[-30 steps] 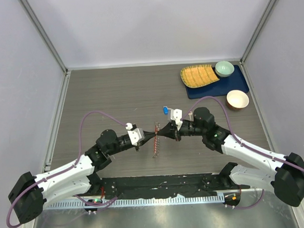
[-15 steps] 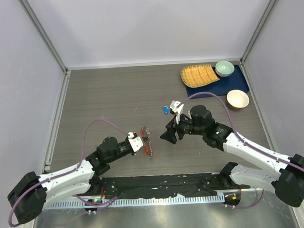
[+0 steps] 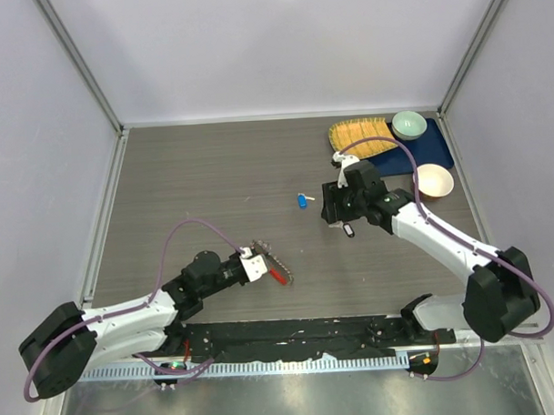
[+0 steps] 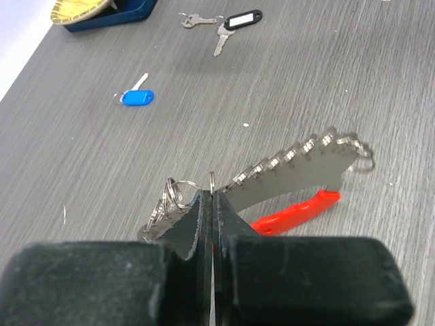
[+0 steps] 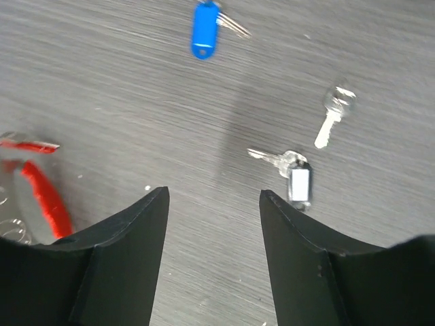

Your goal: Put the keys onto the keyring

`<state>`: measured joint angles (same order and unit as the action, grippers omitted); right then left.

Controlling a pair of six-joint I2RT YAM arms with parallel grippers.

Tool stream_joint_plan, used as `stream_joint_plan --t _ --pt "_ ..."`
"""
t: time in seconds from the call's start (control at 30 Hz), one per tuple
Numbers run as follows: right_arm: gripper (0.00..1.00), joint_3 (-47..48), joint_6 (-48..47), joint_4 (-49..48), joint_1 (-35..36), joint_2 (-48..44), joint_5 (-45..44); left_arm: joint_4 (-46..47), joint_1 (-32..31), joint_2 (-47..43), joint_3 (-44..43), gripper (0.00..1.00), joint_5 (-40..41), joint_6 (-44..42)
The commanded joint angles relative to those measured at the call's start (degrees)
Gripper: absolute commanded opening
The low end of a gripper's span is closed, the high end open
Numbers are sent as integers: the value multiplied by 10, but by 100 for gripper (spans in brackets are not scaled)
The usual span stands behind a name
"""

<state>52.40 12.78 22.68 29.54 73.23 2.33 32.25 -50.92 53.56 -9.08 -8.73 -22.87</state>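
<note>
The keyring (image 4: 292,170) is a silvery toothed strip with small wire rings and a long red fob (image 4: 296,212). It hangs above the table. My left gripper (image 4: 212,197) is shut on one thin ring at its near end, seen from above at the left gripper (image 3: 256,266) with the red fob (image 3: 278,275) beside it. My right gripper (image 5: 214,197) hangs open and empty above the table, apart from the keys. A blue-headed key (image 5: 204,27), a plain silver key (image 5: 333,117) and a black-tagged key (image 5: 298,182) lie loose in front of it. The red-headed key is out of view.
At the back right a blue mat (image 3: 430,155) carries a yellow woven tray (image 3: 361,137) and a teal bowl (image 3: 409,125). A tan bowl (image 3: 433,180) sits just in front of the mat. Grey walls close in the table on three sides.
My right gripper opened, let go of the keyring and moved back to the right. My left arm pulled the keyring toward the near left and down toward the table.
</note>
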Motion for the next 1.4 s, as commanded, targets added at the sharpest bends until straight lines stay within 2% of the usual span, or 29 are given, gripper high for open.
stream_joint_plan --t 0.0,0.37,0.5,0.87,1.03,1.37 --pt "60 34 37 25 -29 31 -58 54 -5 15 -13 0 6 -17" --pt "49 56 23 12 -53 141 -98 54 -6 31 -17 0 20 -16" --pt "47 26 28 -7 -67 138 -60 56 -6 29 -16 0 21 -15" --pt "37 -40 30 -73 -84 128 -40 59 -6 30 -17 0 20 -10" --pt "35 -42 16 -91 -85 133 -40 60 -7 31 -16 0 21 -9" --pt "24 -39 5 -96 -89 147 -49 61 -6 26 -16 0 21 -9"
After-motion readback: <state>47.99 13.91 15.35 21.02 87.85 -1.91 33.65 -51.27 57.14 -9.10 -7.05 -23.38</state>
